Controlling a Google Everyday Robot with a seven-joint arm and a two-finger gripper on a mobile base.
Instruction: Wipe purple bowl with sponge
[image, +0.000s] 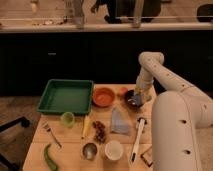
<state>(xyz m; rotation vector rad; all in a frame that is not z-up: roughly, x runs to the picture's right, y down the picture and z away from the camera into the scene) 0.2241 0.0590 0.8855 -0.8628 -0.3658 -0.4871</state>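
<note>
Purple bowl seen at the far right of a wooden table, just right of an orange bowl and partly covered by the robot's gripper. Gripper lowered into the bowl at the end of a white arm that bent over the table's right side. State of the fingers impossible to tell; sponge not made out, possibly hidden at the gripper. Small reddish thing placed at the far edge between the two bowls. Green tray set at the far left of the table, beside the orange bowl. Small green cup stood just near of the tray. Pale-blue folded cloth laid in the middle of the table, near of the bowls. Yellowish stick-like item and a cluster of dark red fruit laid left of the cloth. Fork and a green pepper placed toward the near left corner. Metal cup and a white cup stood side by side at the near edge. White long-handled utensil laid lengthwise at the right, close to the robot's white body.
</note>
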